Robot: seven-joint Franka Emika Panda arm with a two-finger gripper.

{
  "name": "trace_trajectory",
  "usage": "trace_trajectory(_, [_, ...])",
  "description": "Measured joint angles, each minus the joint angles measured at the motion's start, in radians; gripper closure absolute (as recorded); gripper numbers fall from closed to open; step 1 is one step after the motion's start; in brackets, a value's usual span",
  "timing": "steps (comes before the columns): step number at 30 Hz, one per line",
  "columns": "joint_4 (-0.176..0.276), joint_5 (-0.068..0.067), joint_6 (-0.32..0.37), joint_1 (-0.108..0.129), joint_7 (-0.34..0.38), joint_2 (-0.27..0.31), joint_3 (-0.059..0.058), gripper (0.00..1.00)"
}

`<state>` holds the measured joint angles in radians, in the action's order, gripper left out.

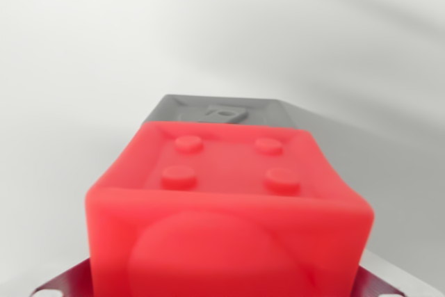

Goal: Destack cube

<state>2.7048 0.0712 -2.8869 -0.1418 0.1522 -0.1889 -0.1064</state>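
A red cube (229, 199) fills the lower half of the wrist view, very close and blurred. One face carries four round studs; the face nearest the camera has a large round bump. Directly beyond it, touching it, is a grey cube (222, 110) with an embossed mark on its visible face, mostly hidden by the red one. Of my gripper only dark maroon edges with small whitish bits show, at the bottom left corner (59, 284) and the bottom right corner (386, 279) on either side of the red cube. The fingertips are hidden, so whether they grip the cube is unclear.
A plain pale grey-white surface (222, 26) surrounds both cubes, with soft shadows across its upper right.
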Motion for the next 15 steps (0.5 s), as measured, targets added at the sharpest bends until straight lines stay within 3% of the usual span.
trace_trajectory(15, [0.002, -0.005, 0.015, 0.003, 0.004, 0.019, -0.004, 1.0])
